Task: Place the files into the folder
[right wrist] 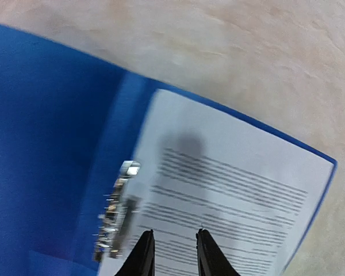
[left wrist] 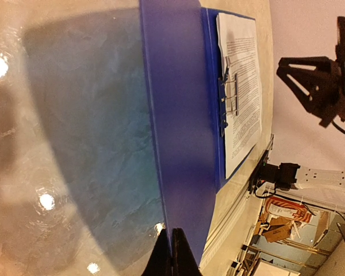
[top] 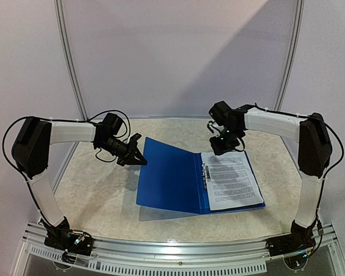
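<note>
The dark-blue folder [top: 169, 175] lies open on the table, its metal clip [top: 205, 172] along the spine. The files [top: 234, 179], white sheets of dense text, rest on its right half under the clip. My left gripper [top: 135, 155] is shut on the far edge of the left cover [left wrist: 184, 115], which is raised off the table with a shadow beneath. In the left wrist view the fingertips [left wrist: 172, 244] pinch that blue edge. My right gripper [top: 221, 144] hovers over the files' far end. Its fingers [right wrist: 174, 238] stand a little open above the files [right wrist: 236, 172] with nothing between them.
The marbled tabletop [top: 98, 190] surrounds the folder. A metal rail [top: 178, 250] runs along the near edge by both arm bases. White walls close in the back and sides. Boxes and clutter [left wrist: 282, 224] show beyond the table's edge.
</note>
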You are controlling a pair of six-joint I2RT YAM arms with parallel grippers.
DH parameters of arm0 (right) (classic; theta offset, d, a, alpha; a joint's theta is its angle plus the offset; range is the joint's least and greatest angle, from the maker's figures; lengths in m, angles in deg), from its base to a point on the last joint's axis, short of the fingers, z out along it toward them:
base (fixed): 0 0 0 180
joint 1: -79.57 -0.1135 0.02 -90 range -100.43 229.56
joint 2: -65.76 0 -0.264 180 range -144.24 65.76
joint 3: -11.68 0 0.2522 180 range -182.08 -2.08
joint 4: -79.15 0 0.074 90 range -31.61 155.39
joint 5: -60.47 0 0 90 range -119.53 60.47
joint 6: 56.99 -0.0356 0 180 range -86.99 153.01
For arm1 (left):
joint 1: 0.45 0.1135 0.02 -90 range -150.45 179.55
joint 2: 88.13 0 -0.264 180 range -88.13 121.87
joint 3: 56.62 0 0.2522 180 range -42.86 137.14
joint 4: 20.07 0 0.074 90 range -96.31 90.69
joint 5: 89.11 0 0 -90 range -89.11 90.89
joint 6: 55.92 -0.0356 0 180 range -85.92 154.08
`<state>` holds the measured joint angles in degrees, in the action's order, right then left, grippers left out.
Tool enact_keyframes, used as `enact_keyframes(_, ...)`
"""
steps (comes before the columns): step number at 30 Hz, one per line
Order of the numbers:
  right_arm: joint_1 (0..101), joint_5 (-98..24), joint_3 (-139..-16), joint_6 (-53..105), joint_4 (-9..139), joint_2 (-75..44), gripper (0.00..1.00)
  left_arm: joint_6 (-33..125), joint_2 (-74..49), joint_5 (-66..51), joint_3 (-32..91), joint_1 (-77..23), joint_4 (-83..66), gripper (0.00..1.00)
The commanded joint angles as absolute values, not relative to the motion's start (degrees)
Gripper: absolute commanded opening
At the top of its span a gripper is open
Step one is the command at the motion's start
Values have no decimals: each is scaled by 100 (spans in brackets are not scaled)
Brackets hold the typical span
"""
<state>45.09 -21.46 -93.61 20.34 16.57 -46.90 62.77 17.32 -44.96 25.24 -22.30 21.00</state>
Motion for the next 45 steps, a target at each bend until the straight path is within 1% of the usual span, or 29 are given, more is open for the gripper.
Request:
enact_keyframes(1, 4159, -3147, -9569, 2219, 2077, -4951, 24, 6290, 1808, -4458, 2628, -2196, 2059, 0)
enact_keyframes(3, 4156, -3173, -9638, 2166, 2092, -5117, 16, 6288, 1813, -4463, 2631, -2195, 2058, 0)
enact_keyframes(4, 4157, -3154, -9669, 2147, 2085, -5185, 15, 6291, 1813, -4462, 2631, -2192, 2058, 0)
enact_keyframes(8, 4152, -2989, -9739, 2106, 2008, -5368, 19, 6283, 1804, -4458, 2623, -2191, 2058, 0)
enact_keyframes(10, 4151, -2765, -9740, 2105, 1961, -5446, 19, 6283, 1808, -4463, 2623, -2195, 2050, 0)
enact_keyframes(14, 4158, -2793, -9777, 2123, 1981, -5597, 20, 6298, 1813, -4462, 2631, -2191, 2057, 0)
enact_keyframes(22, 4159, -2875, -9729, 2101, 2006, -5684, 18, 6300, 1797, -4469, 2631, -2190, 2045, 0)
enact_keyframes(41, 4158, -2892, -9702, 2164, 1960, -5825, 19, 6312, 1787, -4487, 2636, -2190, 2039, 0)
enact_keyframes(45, 4159, -2892, -9718, 2159, 1901, -5804, 16, 6316, 1793, -4484, 2640, -2191, 2041, 0)
